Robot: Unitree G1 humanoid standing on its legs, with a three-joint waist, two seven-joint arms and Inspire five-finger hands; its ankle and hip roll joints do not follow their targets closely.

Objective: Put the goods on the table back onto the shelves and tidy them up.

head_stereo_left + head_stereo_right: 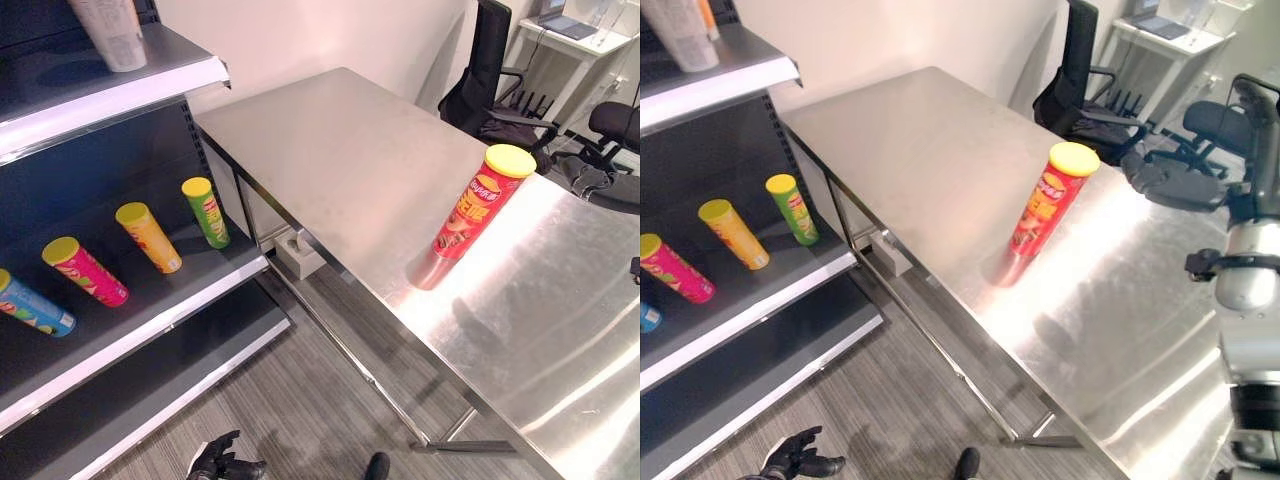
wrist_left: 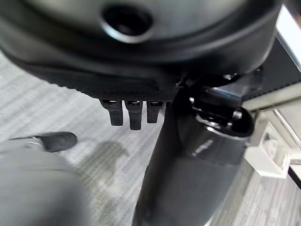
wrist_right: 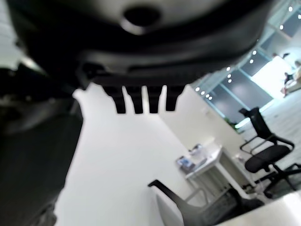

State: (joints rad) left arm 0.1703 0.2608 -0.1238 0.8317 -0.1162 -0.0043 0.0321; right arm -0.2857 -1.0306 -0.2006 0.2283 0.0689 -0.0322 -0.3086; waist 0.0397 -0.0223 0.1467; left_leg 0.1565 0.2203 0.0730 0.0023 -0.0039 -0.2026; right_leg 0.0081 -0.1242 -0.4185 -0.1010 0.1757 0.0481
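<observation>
Standing upright right of centre on the steel table (image 1: pixel 330 150) is the red chip can (image 1: pixel 478 205), yellow lid on top, nothing touching it. Down at the bottom left edge hangs the left hand (image 1: pixel 222 461), fingers loosely spread and empty, well apart from that can. The right hand (image 3: pixel 141 101) shows short straight fingers, holding nothing (pointing at a far office chair (image 3: pixel 265 153)). Four cans stand on the shelf (image 1: pixel 140 320) at left.

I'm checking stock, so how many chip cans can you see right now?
5. One red can stands upright on the table. Four stand on the middle shelf: green, orange, pink and blue. More may be hidden past the shelf's edge.
</observation>
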